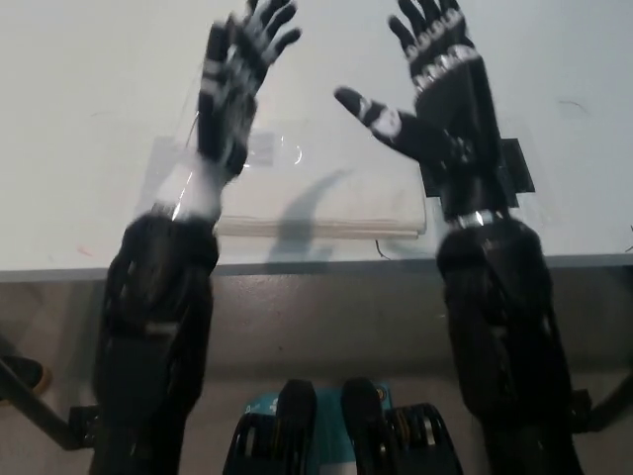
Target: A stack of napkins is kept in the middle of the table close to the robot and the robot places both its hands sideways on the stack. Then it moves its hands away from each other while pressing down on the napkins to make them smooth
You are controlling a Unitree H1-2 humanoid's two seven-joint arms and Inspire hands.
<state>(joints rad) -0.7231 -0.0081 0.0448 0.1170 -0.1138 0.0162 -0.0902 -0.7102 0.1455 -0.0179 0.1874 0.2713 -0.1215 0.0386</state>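
A white stack of napkins [326, 203] lies near the table's front edge, in the middle. My left hand [234, 79] is raised high above the stack's left end, open, fingers spread and pointing away from me. My right hand [435, 84] is raised above the stack's right end, also open with fingers spread and thumb pointing left. Neither hand touches the napkins. The left arm partly hides the left end of the stack.
A grey sheet under clear film [158, 178] lies left of the stack. A black cross-shaped patch [516, 168] sits right of it, mostly behind my right arm. The white table [89, 99] ends at a front edge just below the napkins.
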